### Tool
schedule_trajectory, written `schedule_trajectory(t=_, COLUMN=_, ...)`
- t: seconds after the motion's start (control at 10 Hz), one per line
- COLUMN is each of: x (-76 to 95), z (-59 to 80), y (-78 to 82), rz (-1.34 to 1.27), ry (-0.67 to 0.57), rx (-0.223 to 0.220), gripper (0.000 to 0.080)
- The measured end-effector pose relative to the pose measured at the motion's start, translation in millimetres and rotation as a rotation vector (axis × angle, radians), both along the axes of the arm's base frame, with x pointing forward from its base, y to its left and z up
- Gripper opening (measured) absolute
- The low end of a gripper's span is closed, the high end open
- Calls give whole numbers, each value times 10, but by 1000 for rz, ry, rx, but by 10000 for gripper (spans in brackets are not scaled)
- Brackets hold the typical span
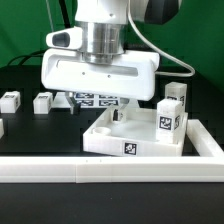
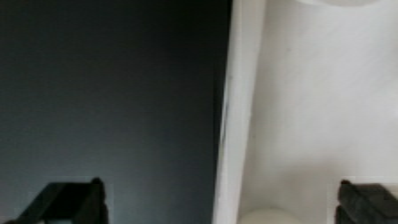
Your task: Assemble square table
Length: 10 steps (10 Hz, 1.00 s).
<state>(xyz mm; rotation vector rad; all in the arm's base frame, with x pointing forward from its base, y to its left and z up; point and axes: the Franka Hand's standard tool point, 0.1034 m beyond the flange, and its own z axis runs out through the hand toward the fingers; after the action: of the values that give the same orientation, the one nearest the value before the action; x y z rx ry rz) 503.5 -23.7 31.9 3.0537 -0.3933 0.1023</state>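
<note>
Spread wide and holding nothing, the pincer [image 2: 221, 205] in the wrist view straddles the rim of the square table [image 2: 320, 110] slab. In the exterior view the slab sits just behind the border wall [image 1: 110, 172]. Two upright legs [image 1: 170, 118] stand at its right side and loose legs [image 1: 42, 102] lie at the left, so probably half the fitting remains.

Reaches straight down with the arm [image 1: 100, 35] over the edge of the square table [image 1: 112, 140]. Holds the gripper [image 2: 219, 205] spread wide above that edge, fingertips [image 2: 71, 200] gripping nothing.
</note>
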Motion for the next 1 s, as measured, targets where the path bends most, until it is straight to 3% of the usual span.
schedule_trajectory(t=0.4, x=2, z=6, y=-66, rz=-24, ry=9, rx=14, gripper=649)
schedule_trajectory(t=0.6, x=-104, z=-103, y=-95, rz=-59, ry=-2, rx=16, gripper=649)
schedule_trajectory(t=1.0, x=-136, z=-195, y=-24, rz=-53, ry=7, rx=14, gripper=649)
